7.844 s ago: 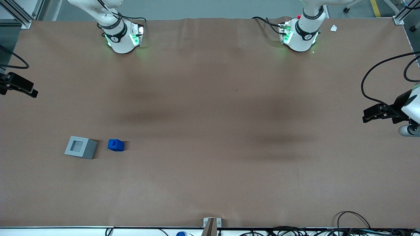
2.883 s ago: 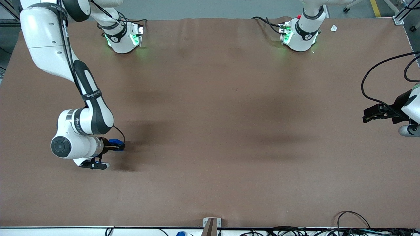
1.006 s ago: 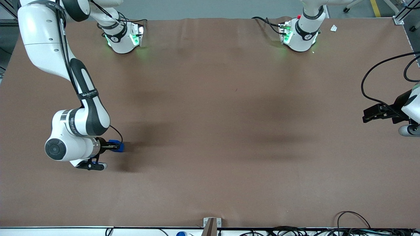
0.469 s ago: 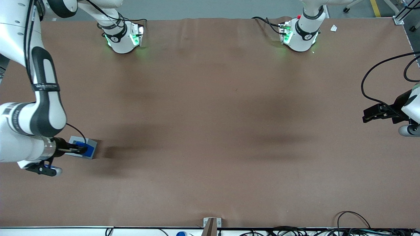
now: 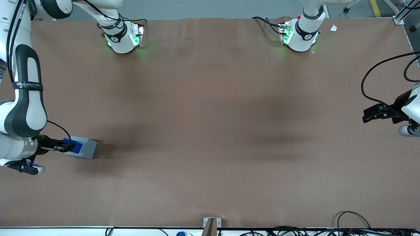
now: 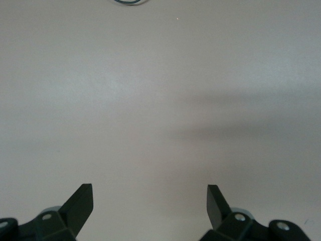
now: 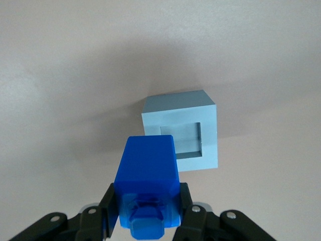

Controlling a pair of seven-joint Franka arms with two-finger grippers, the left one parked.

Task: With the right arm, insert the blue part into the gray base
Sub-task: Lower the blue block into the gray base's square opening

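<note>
A brown counter (image 5: 210, 131) fills the scene, bare apart from faint shadows, with loose black cables (image 5: 354, 223) along the edge nearest the front camera and the two arm bases (image 5: 123, 37) near the edge farthest from it. My right arm (image 5: 24, 105) reaches down along the working arm's end of the counter, its black lettered band showing above the wrist. My end effector (image 5: 64, 146) hangs at that end of the counter, and its two fingers (image 7: 108, 211) are clamped on the sides of the blue part (image 7: 147, 175), which I hold with its smaller stepped end toward my wrist and its broad flat face pointing down at the counter. The gray base (image 5: 83, 147) stands on the counter just under and beside the part. In the front view the blue part (image 5: 71, 146) overlaps the base's edge on the side toward my wrist. The base (image 7: 183, 133) keeps its square recess (image 7: 183, 136) open and facing up. From my wrist, the part covers one edge of the base and a strip of the recess, so it is not lined up over the opening and not in it.
</note>
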